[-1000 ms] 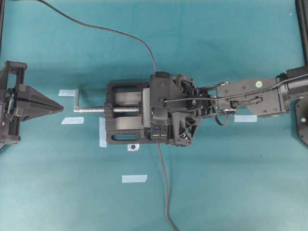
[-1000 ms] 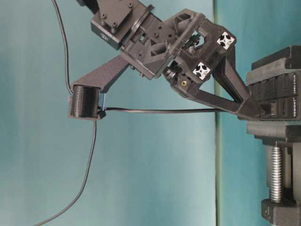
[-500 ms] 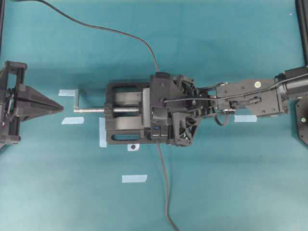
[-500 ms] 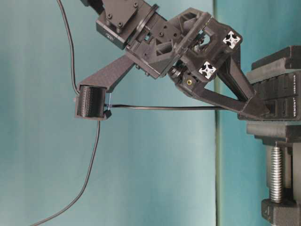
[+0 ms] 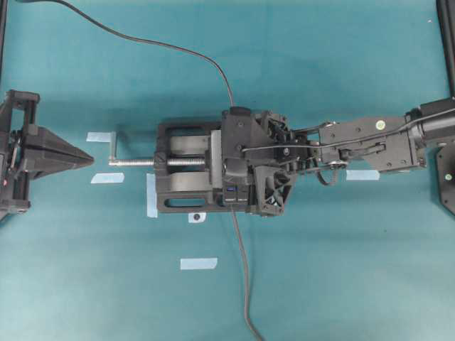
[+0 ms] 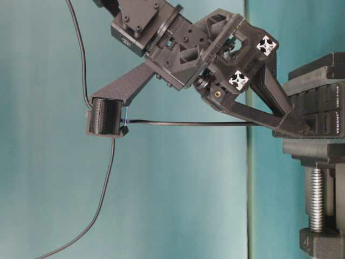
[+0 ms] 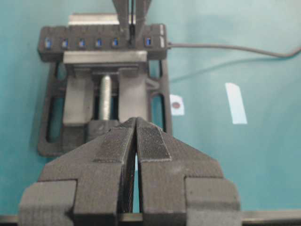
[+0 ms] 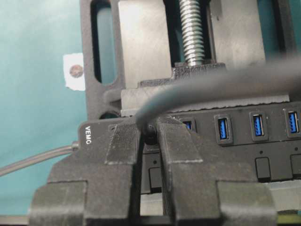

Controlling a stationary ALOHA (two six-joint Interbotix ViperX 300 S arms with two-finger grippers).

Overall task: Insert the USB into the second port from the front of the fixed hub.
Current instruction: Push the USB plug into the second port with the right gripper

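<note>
My right arm (image 5: 370,145) is matte black, boxy, with a small green-yellow sticker on top and thin black cables looped along it. Its claw (image 8: 149,136) has two wedge fingers (image 8: 123,141) faced with ribbed black pads. Beside the wrist I see two white cross-shaped rail ends and a brass-coloured screw. My left claw (image 7: 136,136) carries the same ribbed black pads.

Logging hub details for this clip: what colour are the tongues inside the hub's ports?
Blue, inside the fixed hub, whose body is black. It shows best in the right wrist view.
</note>
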